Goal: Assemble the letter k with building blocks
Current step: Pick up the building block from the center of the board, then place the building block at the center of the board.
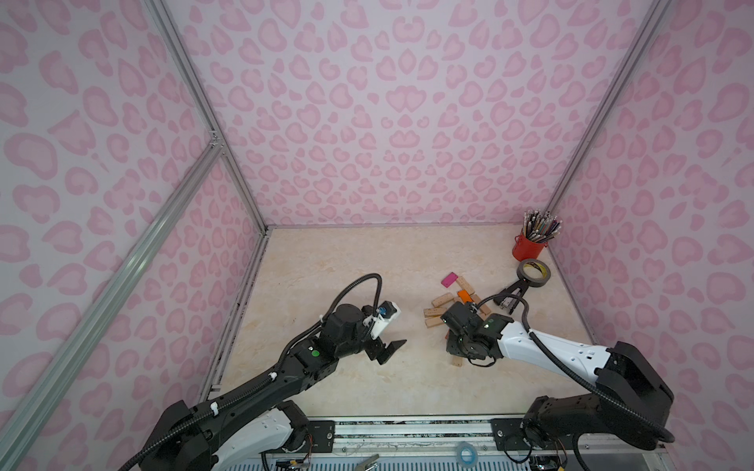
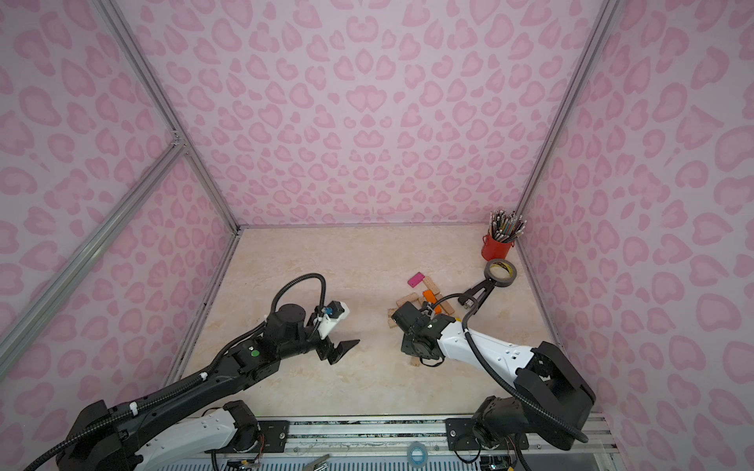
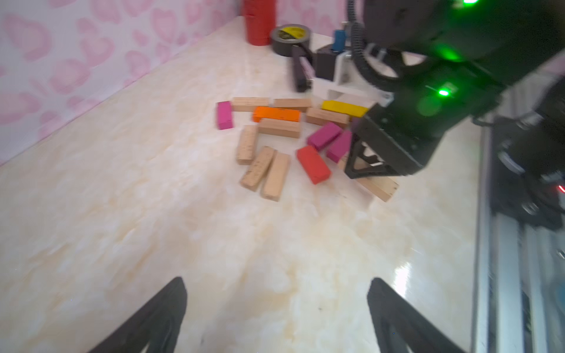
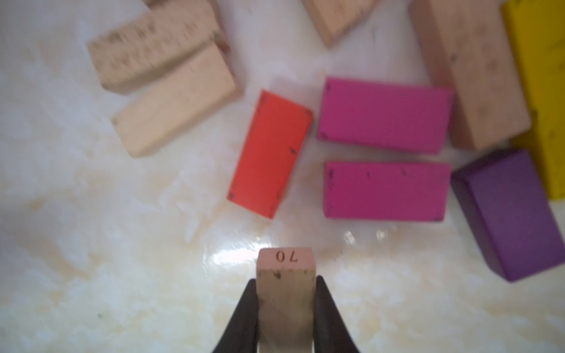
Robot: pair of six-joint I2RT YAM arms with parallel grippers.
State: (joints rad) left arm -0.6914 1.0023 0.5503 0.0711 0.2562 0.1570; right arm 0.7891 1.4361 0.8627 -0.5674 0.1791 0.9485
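The building blocks (image 1: 442, 301) lie in a loose pile right of the table's middle, plain wood mixed with painted ones. In the right wrist view a red block (image 4: 270, 152), two magenta blocks (image 4: 383, 114) and a purple block (image 4: 510, 214) lie flat just beyond the jaws. My right gripper (image 4: 286, 279) is shut on a plain wooden block (image 4: 286, 293) marked "70", at the near edge of the pile; one end pokes out under the wrist (image 1: 457, 361). My left gripper (image 1: 391, 348) hangs open over bare table, left of the pile, nothing between its fingers (image 3: 179, 293).
A red cup of pencils (image 1: 528, 246) stands in the back right corner, with a grey tape roll (image 1: 534, 272) and a black hand tool (image 1: 510, 295) in front of it. Pink walls close in three sides. A metal rail (image 1: 408, 428) runs along the front.
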